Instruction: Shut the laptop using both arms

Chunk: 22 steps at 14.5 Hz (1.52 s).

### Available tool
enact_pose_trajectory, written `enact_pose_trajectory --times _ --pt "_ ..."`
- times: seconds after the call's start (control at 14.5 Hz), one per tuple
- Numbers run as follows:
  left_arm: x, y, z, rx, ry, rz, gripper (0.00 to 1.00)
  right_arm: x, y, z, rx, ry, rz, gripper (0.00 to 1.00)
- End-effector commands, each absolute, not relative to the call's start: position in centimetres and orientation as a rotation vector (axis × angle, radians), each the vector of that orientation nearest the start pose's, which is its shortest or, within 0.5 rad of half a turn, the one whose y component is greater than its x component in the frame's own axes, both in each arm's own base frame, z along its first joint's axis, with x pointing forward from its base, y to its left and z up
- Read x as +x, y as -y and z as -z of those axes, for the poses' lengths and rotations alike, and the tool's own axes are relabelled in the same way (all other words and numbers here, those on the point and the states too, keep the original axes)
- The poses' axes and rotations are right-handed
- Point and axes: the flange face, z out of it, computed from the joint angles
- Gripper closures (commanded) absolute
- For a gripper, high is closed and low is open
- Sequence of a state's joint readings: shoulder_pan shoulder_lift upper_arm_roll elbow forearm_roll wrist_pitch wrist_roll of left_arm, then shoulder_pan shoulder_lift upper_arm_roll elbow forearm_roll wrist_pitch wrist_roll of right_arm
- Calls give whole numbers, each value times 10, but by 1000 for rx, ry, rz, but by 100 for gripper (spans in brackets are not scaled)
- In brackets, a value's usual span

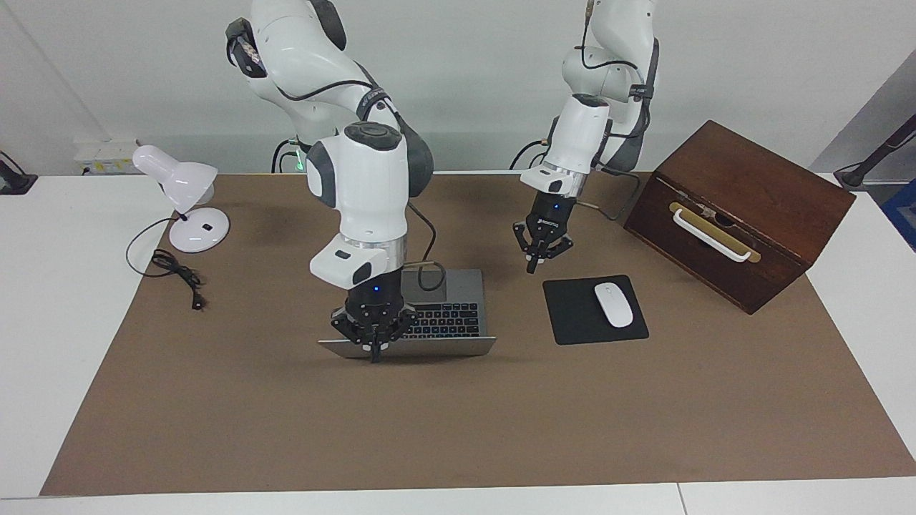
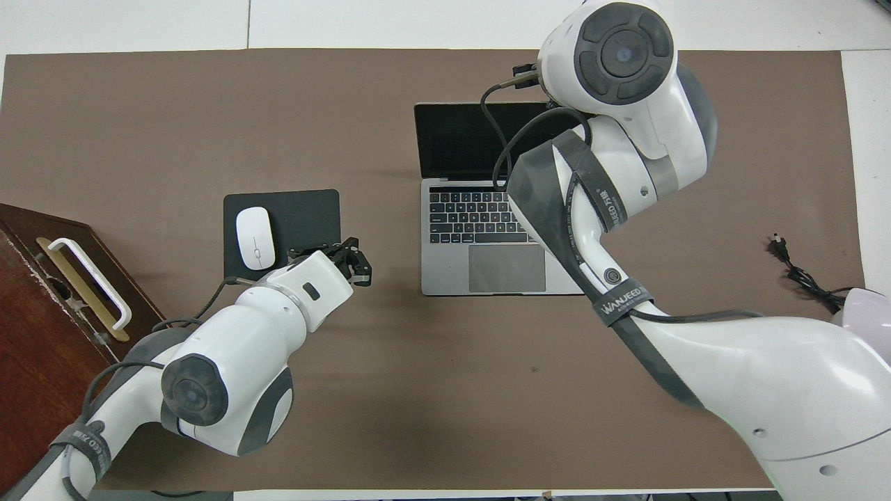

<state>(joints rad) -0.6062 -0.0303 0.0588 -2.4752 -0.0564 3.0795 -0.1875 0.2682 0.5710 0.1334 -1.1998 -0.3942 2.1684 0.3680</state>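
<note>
The silver-grey laptop (image 1: 447, 318) stands open on the brown mat, keyboard toward the robots; it also shows in the overhead view (image 2: 507, 268). Its lid (image 1: 429, 346) is raised, and its dark screen (image 2: 452, 139) is in view. My right gripper (image 1: 373, 352) is shut, its fingertips at the lid's top edge, toward the right arm's end; in the overhead view the right arm hides most of it. My left gripper (image 1: 533, 266) is shut and empty. It hangs over the mat between the laptop and the mouse pad, and also shows in the overhead view (image 2: 355, 263).
A black mouse pad (image 1: 572, 318) with a white mouse (image 1: 613, 304) lies beside the laptop toward the left arm's end. A dark wooden box (image 1: 737, 214) with a white handle stands at that end. A white desk lamp (image 1: 182, 193) and its cable (image 1: 179, 275) are at the right arm's end.
</note>
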Motion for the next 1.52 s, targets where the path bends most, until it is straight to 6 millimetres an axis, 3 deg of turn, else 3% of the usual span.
enact_pose_trajectory --times 0.0,0.48,0.69,1.04,1.45 --pt "437 281 -367 -3205 -522 1056 100 722 -248 -509 -3110 201 892 100" --pt "415 328 -319 -3174 -676 1211 100 727 -268 -489 -3001 188 892 100" --pt "408 337 -303 -3164 -707 1262 100 728 -273 -486 -2995 192 888 100" --pt "410 342 -291 -3165 -716 1232 100 720 -305 -473 -2954 227 859 100" --pt "409 353 -272 -3165 -748 1187 100 719 -299 -464 -2891 78 665 100"
